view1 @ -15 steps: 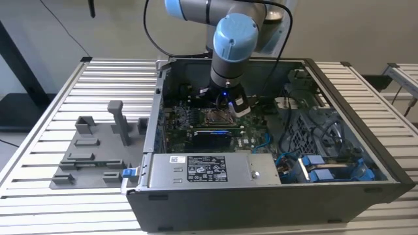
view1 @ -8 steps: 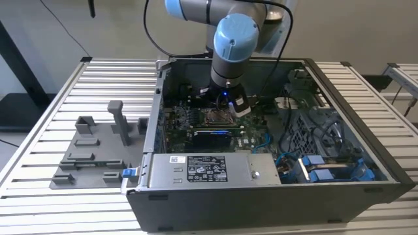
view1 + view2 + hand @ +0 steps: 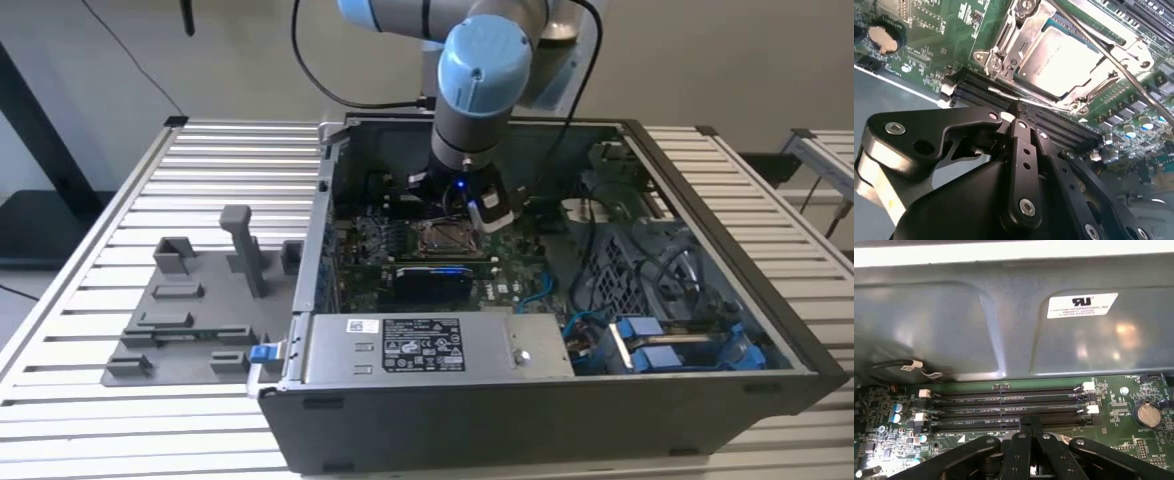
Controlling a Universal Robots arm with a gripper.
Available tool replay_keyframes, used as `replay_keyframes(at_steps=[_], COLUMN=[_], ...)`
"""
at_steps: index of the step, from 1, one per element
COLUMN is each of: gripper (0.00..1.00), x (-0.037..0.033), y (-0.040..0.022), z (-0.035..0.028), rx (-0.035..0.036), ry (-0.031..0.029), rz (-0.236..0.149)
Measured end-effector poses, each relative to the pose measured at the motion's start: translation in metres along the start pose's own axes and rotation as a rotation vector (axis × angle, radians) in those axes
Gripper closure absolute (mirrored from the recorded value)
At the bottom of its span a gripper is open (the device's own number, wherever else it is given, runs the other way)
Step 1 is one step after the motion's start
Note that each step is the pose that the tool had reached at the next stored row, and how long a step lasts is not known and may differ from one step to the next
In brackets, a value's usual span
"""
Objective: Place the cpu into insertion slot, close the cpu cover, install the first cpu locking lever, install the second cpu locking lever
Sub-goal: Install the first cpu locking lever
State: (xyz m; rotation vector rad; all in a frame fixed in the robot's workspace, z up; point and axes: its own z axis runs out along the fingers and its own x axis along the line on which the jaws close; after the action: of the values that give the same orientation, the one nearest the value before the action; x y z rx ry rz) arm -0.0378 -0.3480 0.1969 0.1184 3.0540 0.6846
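Observation:
The cpu (image 3: 1061, 57) lies flat in the insertion slot (image 3: 441, 237), silver face up, amid the green board. The cpu cover (image 3: 1021, 37), a silvery frame, rests down around the chip's edges. A thin metal locking lever (image 3: 1126, 75) runs slantwise past one side of the socket; whether it is latched I cannot tell. My gripper (image 3: 1021, 107) hovers just beside the socket over the black memory slots, fingers pressed together and holding nothing. In the exterior view the gripper (image 3: 461, 205) hangs low over the board, right above the socket. The first wrist view has the gripper (image 3: 1026, 426) at the memory slots.
The open computer case (image 3: 801, 375) walls the board in on all sides. A labelled power-supply box (image 3: 420, 345) sits near the front. Blue cables (image 3: 641, 330) crowd the exterior view's right. A grey fixture plate (image 3: 187, 310) lies outside on the slatted table. A coin battery (image 3: 883, 39) sits nearby.

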Motion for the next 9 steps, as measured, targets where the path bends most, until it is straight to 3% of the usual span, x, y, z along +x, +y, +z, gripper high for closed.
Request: replay_keyframes(at_steps=[6,9], gripper=[0.89,0.89], x=[0.0024,0.0077], y=[0.0028,0.0013], z=[-0.0077,-0.0089], rx=[-0.0003,-0.0004], ry=[0.0001,-0.0032], rz=[0.0,-0.002])
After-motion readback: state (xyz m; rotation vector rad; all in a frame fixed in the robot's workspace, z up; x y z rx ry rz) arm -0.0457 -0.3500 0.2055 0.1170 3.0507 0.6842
